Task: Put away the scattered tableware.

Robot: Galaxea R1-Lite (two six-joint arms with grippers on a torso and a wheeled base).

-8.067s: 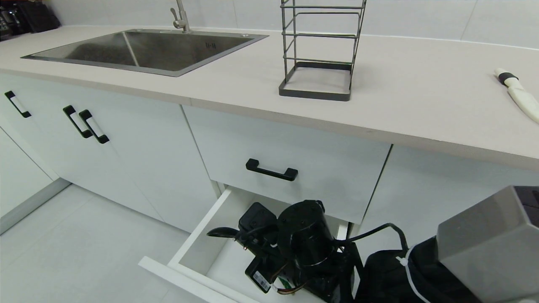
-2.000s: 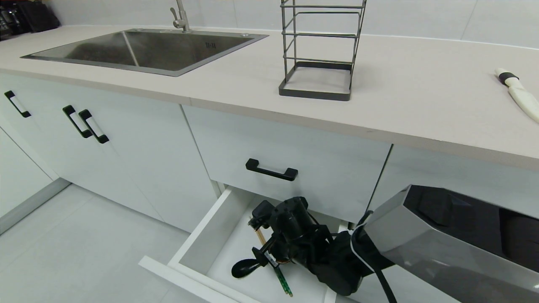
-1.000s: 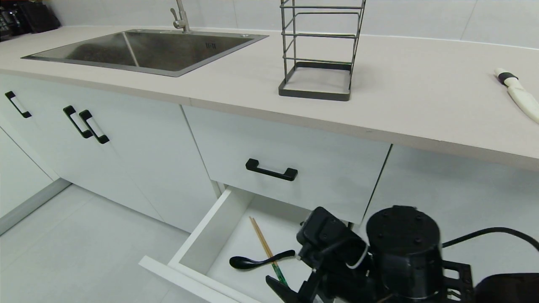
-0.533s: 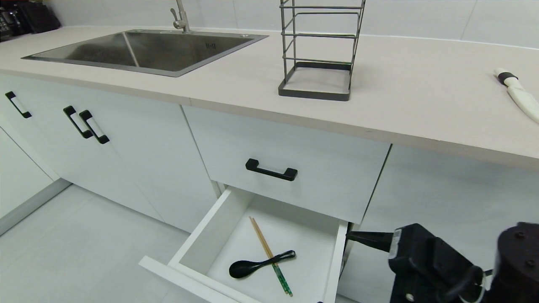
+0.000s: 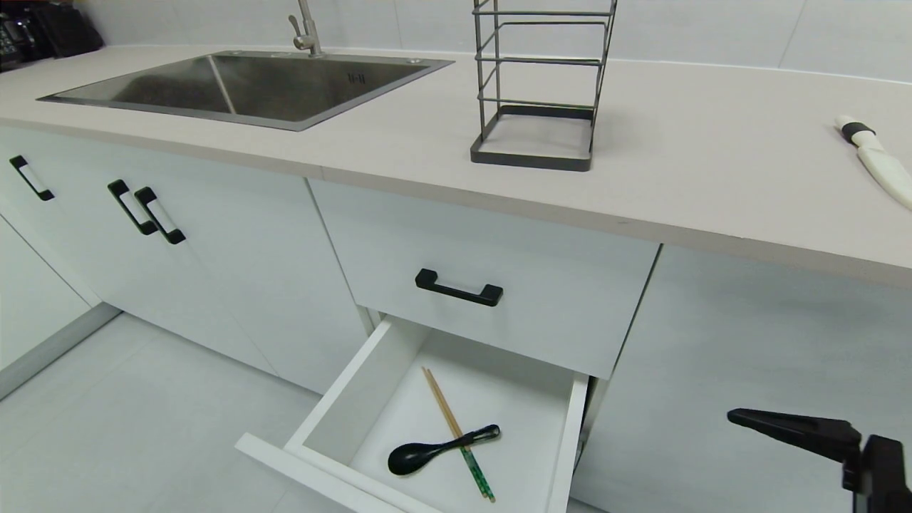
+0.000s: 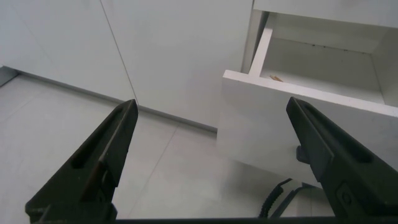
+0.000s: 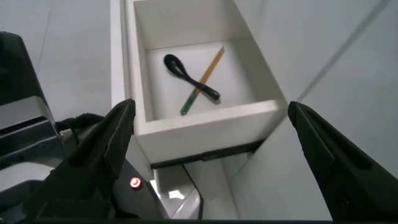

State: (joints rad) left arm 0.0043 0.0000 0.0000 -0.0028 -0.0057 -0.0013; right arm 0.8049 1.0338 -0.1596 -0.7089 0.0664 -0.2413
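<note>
My right claw (image 7: 210, 107) hung spread wide, gripping nothing, to the right of the open drawer (image 5: 336, 410). My left claw (image 6: 211, 102) gaped empty too. Inside, the black spoon (image 5: 408, 459) lay across the chopsticks (image 5: 442, 403) near the front edge.

Ahead of the black right jaws, the drawer (image 7: 205, 118) is plain white. In it lie a glossy black spoon (image 7: 189, 76) and pale wooden chopsticks (image 7: 213, 62) with green ends. The desk (image 5: 677, 164) is beige, its rack (image 5: 531, 162) dark grey, and the knife (image 5: 883, 173) cream with a black band.
</note>
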